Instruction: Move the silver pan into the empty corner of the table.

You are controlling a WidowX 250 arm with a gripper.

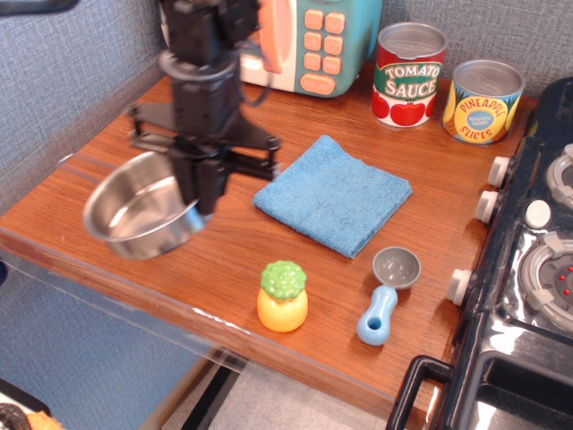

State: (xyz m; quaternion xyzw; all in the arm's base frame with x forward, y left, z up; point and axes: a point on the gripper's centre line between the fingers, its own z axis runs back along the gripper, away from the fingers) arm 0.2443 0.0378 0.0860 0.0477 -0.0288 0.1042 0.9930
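Silver pan [141, 216]: round, shiny steel, shallow, empty, slightly tilted, gripped at its right rim by tool [200, 195]. Sits over left front corner [54, 228] of reddish-brown wood-grain worktop [295, 269]; contact with the surface unclear.

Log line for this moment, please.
gripper: jaws shut on silver pan rim | pan: over table's front-left corner | blue cloth: bare
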